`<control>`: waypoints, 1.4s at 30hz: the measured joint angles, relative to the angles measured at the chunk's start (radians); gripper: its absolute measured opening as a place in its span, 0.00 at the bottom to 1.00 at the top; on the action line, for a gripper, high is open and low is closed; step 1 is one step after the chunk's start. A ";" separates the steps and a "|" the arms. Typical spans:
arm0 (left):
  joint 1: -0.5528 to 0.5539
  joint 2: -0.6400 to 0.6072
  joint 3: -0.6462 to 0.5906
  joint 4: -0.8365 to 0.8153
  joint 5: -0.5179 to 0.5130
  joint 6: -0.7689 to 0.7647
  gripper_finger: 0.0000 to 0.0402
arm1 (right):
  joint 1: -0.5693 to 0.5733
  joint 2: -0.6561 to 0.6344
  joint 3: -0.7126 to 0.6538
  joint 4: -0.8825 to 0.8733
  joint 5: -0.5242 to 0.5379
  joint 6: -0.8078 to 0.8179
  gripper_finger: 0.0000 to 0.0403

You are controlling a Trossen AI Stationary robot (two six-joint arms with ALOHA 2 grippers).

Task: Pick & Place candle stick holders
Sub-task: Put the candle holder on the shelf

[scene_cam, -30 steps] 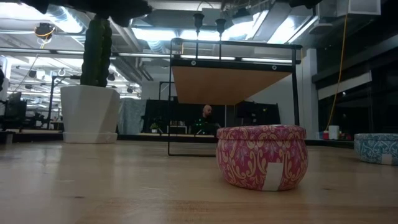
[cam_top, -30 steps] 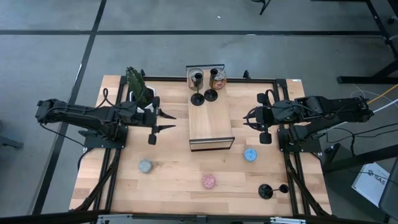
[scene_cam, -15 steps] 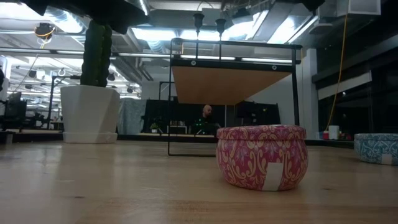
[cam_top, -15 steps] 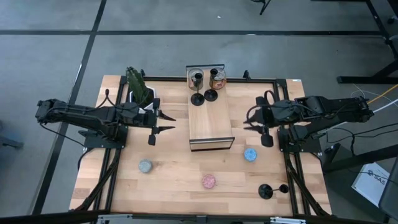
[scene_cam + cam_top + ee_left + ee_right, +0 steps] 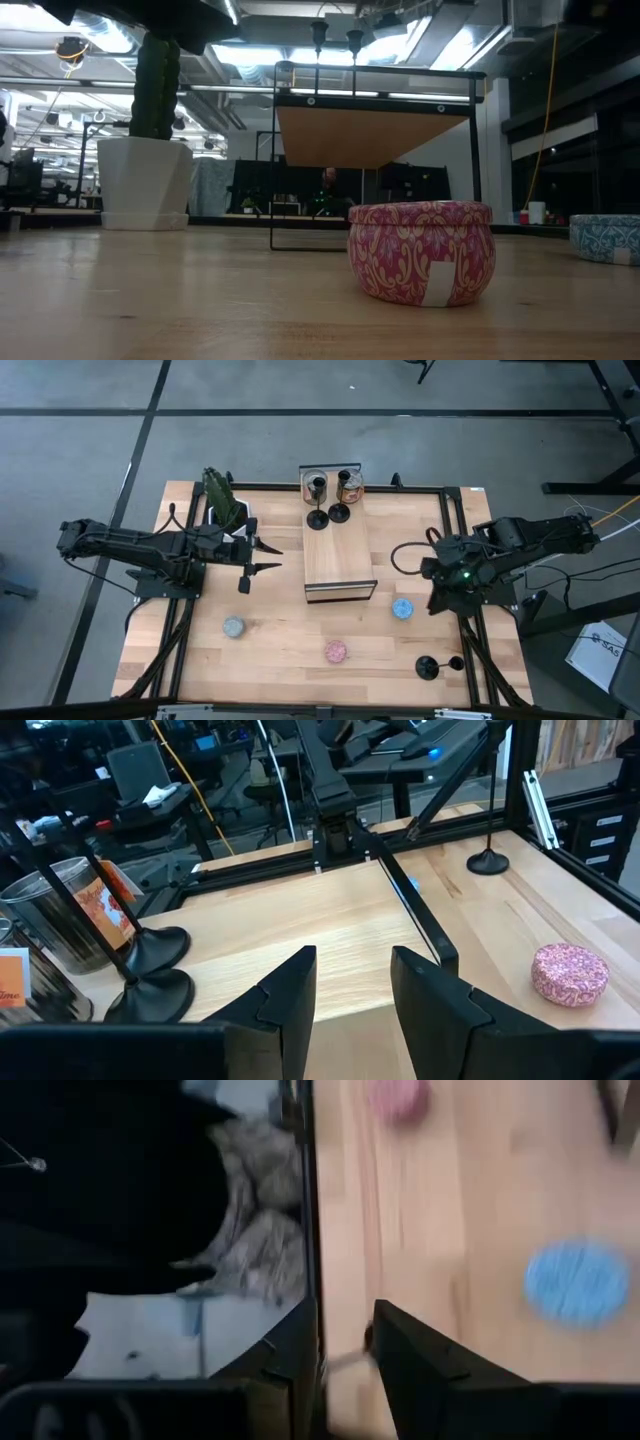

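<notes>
From overhead, I see my right gripper (image 5: 436, 603) swung toward the near right of the bench (image 5: 280, 635), to the right of the blue tin (image 5: 402, 608). One black candle stick holder (image 5: 427, 667) stands alone near the bench's front right corner, upright on its round base. Two more candle stick holders (image 5: 328, 515) already stand at the far end of the raised wooden shelf (image 5: 339, 555), beside two metal cans (image 5: 332, 483). I judge the step in hand to be the reach for the last holder; the next move calls for lowering the jaws around its thin stem without tipping it. My left gripper (image 5: 247, 576) waits over the left side, near the potted cactus (image 5: 220, 495), holding nothing. A grey tin (image 5: 233, 627) and a pink tin (image 5: 336, 651) sit along the front.

At bench height, the pink tin (image 5: 421, 251) fills the foreground, the shelf (image 5: 372, 135) stands behind it on thin black legs, and two slim stems with cup tops poke up above it.

Through the left wrist, the jaws stand apart and empty; the shelved holders (image 5: 150, 968) show broad glossy bases, and the lone holder (image 5: 488, 855) stands far off.

Through the right wrist, the view is blurred; the jaws show a narrow gap with nothing between them, the blue tin (image 5: 578, 1284) off to the right.
</notes>
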 joint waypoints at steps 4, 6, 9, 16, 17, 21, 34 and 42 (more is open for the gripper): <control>0.000 0.000 0.000 0.000 0.000 0.000 0.31 | 0.054 -0.017 0.000 -0.061 -0.003 0.118 0.25; 0.000 0.000 0.000 0.000 0.000 0.000 0.31 | 0.092 -0.031 0.000 -0.062 -0.006 0.158 0.25; 0.000 0.000 0.000 0.000 0.000 0.000 0.32 | 0.160 -0.058 0.000 -0.059 0.005 0.206 0.25; 0.000 0.000 0.000 0.000 0.000 0.000 0.31 | 0.367 -0.127 0.000 -0.051 0.212 0.316 0.25; 0.000 0.000 0.000 0.000 0.000 0.000 0.31 | 0.398 -0.133 0.000 -0.051 0.241 0.329 0.25; 0.000 0.000 0.000 0.000 0.000 0.000 0.32 | 0.519 -0.139 0.000 -0.049 0.303 0.384 0.25; 0.000 0.000 0.000 0.000 0.000 0.000 0.31 | 0.844 -0.086 0.000 0.049 0.425 0.542 0.25; 0.000 0.000 0.000 0.000 0.000 0.000 0.31 | 0.983 0.002 0.000 0.059 0.468 0.580 0.25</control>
